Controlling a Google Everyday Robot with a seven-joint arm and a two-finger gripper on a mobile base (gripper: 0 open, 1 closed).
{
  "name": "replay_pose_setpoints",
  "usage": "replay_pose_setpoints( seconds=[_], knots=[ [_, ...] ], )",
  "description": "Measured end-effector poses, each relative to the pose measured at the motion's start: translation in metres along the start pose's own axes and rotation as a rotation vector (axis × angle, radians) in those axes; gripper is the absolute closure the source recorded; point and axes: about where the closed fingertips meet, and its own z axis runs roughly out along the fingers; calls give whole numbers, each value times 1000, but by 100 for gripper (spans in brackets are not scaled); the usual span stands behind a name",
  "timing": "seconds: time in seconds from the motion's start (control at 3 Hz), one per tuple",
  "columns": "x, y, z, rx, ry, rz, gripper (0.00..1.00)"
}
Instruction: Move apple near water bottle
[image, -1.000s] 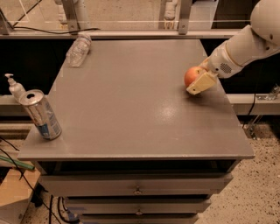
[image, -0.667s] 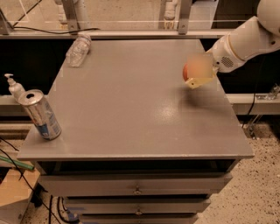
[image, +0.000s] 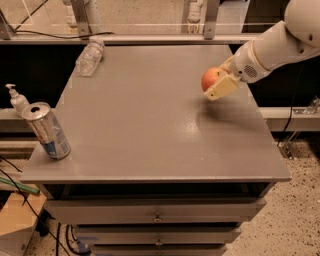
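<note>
The claw (image: 218, 81) is closed on the apple (image: 209, 78), one cream finger (image: 223, 87) showing below and in front of the fruit, the other mostly hidden behind it. The white arm (image: 272, 50) comes in from 2 o'clock. The apple hangs over the bench (image: 150, 130) at about 2 o'clock, near the right edge, and the soft shadow (image: 215, 114) under it suggests it is clear of the surface.

The water bottle (image: 90, 56) lies on its side at the 11 o'clock corner, well apart from the apple, with most of the bench top between them. A soda can (image: 48, 131) stands tilted at 8 o'clock, and a pump dispenser (image: 17, 99) sits just beyond the bench edge at 9 o'clock.

The apple is likely firm and fairly weighty for its size, with smooth skin that can slide in a pinch. The hold looks to be across its widest part, which is the right place, since a grip nearer top or bottom would squeeze it out. It bruises if dropped and rolls if let go early, so it wants setting down gently. The bottle looks light, thin and crinkled, and a nudge would probably send it rolling, so the apple is best landed on its 5 o'clock side, close but not touching
</note>
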Motion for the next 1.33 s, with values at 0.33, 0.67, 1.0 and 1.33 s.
replay_pose_setpoints(
  seconds=[0.33, 0.67, 1.0, 1.33],
  knots=[
    [-34, -5, 25, -19, -63, -13, 100],
    [-78, -15, 55, -49, -102, -63, 100],
    [-119, -20, 90, -100, -120, -111, 100],
    [-153, -23, 123, -138, -140, -134, 100]
  ],
)
